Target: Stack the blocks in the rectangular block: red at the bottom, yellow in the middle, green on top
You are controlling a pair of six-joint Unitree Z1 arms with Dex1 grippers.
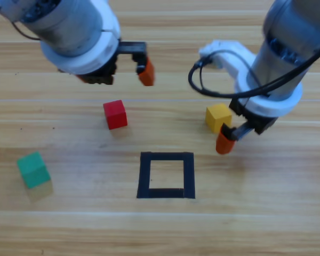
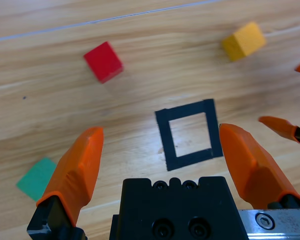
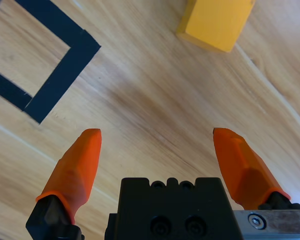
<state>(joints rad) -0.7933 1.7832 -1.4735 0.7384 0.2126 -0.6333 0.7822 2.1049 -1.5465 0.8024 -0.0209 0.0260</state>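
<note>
With nothing yet inside rectangular block (image 1: pixel 166 175): red (image 1: pixel 115 114) loose on bench (image 1: pixel 266 224) beyond it, below spread, empty left hand (image 1: pixel 129 72). Right hand (image 3: pixel 157 142) likewise spread, near yellow (image 1: pixel 218 117). Judged light, rigid; grip opposite flat faces.

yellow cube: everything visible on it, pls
The yellow cube is small, plain and matte, with crisp edges, sitting flat on the wooden table, slightly rotated. It lies outside the black tape outline, up and to its right. The right gripper, jaws open, hovers beside it; nothing grips it.
</note>
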